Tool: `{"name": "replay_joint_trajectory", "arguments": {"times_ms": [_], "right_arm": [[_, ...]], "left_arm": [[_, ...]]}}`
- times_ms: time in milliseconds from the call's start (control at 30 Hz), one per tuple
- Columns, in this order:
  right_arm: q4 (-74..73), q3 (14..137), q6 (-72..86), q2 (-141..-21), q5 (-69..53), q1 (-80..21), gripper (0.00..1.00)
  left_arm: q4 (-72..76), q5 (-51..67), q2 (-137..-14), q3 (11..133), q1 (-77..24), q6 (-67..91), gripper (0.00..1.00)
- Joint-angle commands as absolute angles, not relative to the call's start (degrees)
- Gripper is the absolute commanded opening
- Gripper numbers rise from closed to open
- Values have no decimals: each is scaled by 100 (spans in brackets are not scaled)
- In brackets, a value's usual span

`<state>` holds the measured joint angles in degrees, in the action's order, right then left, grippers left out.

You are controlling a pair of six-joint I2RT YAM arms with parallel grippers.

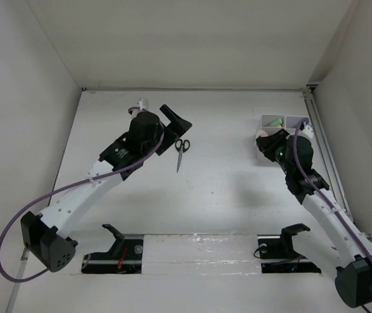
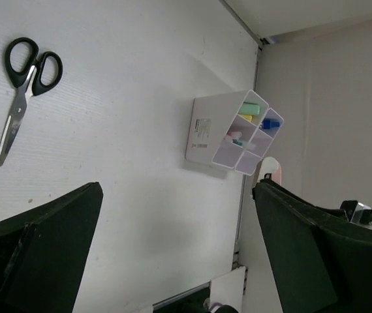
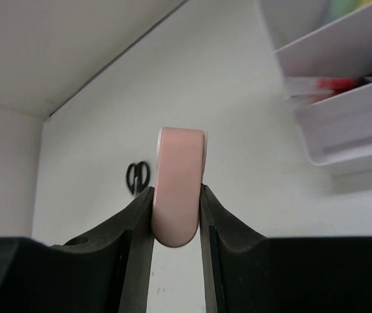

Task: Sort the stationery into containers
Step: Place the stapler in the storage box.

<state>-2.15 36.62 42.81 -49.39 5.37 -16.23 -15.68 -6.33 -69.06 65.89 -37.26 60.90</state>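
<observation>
Step in hand: placing the pink eraser into the organizer box, judged from where the right arm stands.
Right gripper: pinching the eraser by its two flat faces, the rounded end sticking out past the fingertips.
Eraser position: off the table, at the left edge of the box in the top view; whether it is over a cell yet cannot be told.
Organizer box: upright near the far right corner of the table, its cells partly filled; a green marker sits in a far cell, and small yellow, blue and pink-red items lie in others.
Left gripper: spread wide and holding nothing, hanging above the table near the scissors.
Scissors: flat on the table with blades together, well apart from the box, not yet sorted.
How to do it well: centre the eraser over a cell with room, clear of the dividers, before going down.
Orientation: keep the narrow edge of the eraser in line with the cell walls so it slips in without catching the rim.
Release: lower until the eraser is inside the walls, then part the fingers only a little and lift straight up.
Risk: the box looks light; a push on a wall may slide or tip it.
Next, likely: the scissors, which are long for these cells and probably need to go in blades first.
</observation>
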Motion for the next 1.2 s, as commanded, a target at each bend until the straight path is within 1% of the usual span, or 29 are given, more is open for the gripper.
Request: {"name": "replay_joint_trajectory", "arguments": {"times_ms": [0, 200, 400, 700, 800, 900, 1033, 1167], "right_arm": [[-913, 4034, 4710, -5106, 1195, -1250, 0], [-1151, 4087, 5211, -5106, 1695, -1116, 0], [-1600, 4377, 5808, -5527, 2144, -1063, 0], [-1486, 4377, 6556, -6125, 2074, -756, 0], [-1310, 4377, 6557, -6126, 1986, -756, 0], [-1249, 4429, 6609, -6336, 1986, -651, 0], [-976, 4482, 6609, -6810, 1636, -326, 0], [-721, 4482, 6609, -6995, 1521, -194, 0]], "left_arm": [[-1889, -958, -6619, 6469, -3762, 5828, 100], [-2372, -1247, -6784, 6609, -3762, 5608, 100], [-2619, -1248, -6996, 6732, -3762, 5441, 100], [-2689, -1248, -6996, 6732, -3762, 5282, 100], [-2742, -1301, -6996, 6732, -3762, 5282, 100], [-2742, -1301, -6996, 6732, -3762, 5229, 100], [-2742, -1301, -6996, 6671, -3762, 5229, 100], [-2742, -1301, -6996, 6671, -3762, 5229, 100]]}}
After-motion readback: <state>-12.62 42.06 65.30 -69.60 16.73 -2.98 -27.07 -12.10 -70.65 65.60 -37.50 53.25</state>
